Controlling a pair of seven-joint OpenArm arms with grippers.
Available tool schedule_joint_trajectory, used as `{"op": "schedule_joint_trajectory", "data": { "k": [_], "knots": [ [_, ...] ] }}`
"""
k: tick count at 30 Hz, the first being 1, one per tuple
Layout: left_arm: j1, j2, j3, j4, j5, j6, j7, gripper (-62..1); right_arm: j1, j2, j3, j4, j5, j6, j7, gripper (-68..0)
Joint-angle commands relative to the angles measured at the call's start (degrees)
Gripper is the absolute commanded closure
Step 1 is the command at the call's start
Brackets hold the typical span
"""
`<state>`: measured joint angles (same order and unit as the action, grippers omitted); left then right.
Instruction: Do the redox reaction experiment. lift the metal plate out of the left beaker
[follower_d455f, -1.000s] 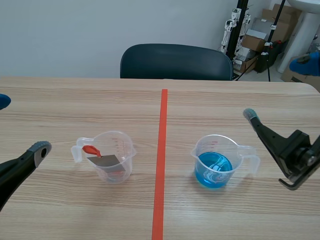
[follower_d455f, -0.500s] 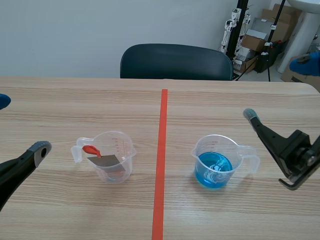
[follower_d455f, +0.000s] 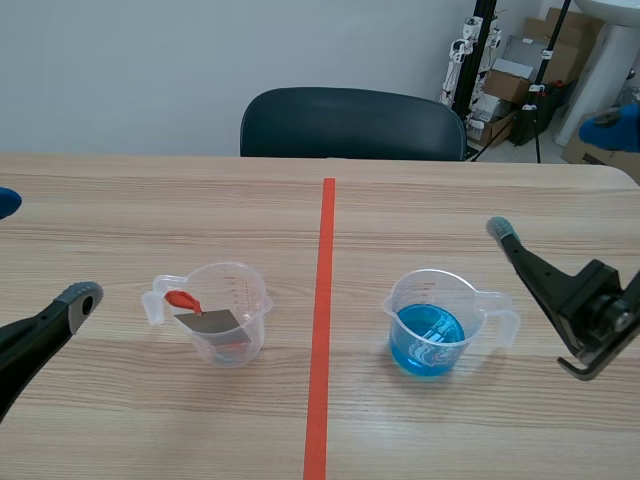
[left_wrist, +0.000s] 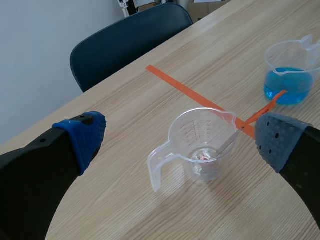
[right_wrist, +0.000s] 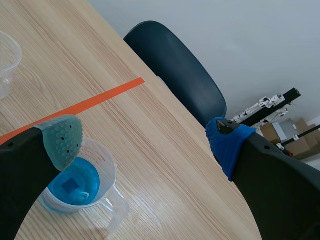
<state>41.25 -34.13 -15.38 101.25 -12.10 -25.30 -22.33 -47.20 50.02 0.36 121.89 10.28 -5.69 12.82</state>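
Barely started, to judge from the metal plate: down inside the left beaker, lower left of centre in the scene frame, tilted against the wall, with a red tab at its top end near the rim. No hold on it yet. Left to do: bring the left pincer over the beaker, close on the plate's top end, raise it past the rim.

As for the left pincer: spread wide, nothing between its pads, at the far left edge of the frame and well apart from the beaker. Likewise for the right pincer: gaping and empty at the right edge, near the beaker of blue liquid without touching it.

Only in the scene view: plate and red tab plainly readable, one beaker on each side of the orange line on the worktop. In the left wrist view: beaker straight ahead between the open fingers, handle on the near side, but only a thin slanted sliver in place of the plate. In the right wrist view: blue liquid from above, just under the grey-green pad; no sight of the plate.
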Motion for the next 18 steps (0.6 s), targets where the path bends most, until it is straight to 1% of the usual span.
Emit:
{"op": "schedule_joint_trajectory", "data": {
  "k": [1,15,18],
  "knots": [
    [-0.2,0.2,0.1,0.4,-0.8,0.1,-0.7,-62.3,0.5,0.3,0.3,0.4,0.2,-0.5,0.4,-51.7],
    [-0.2,0.2,0.1,0.0,-0.8,0.1,-0.5,-62.3,0.6,0.3,0.3,0.2,-0.1,-0.5,0.5,-51.7],
    [-0.2,0.2,0.0,0.0,-0.8,0.1,-0.5,-62.3,0.7,0.3,0.3,-0.6,-0.1,-0.5,2.0,-51.7]
  ]
}}
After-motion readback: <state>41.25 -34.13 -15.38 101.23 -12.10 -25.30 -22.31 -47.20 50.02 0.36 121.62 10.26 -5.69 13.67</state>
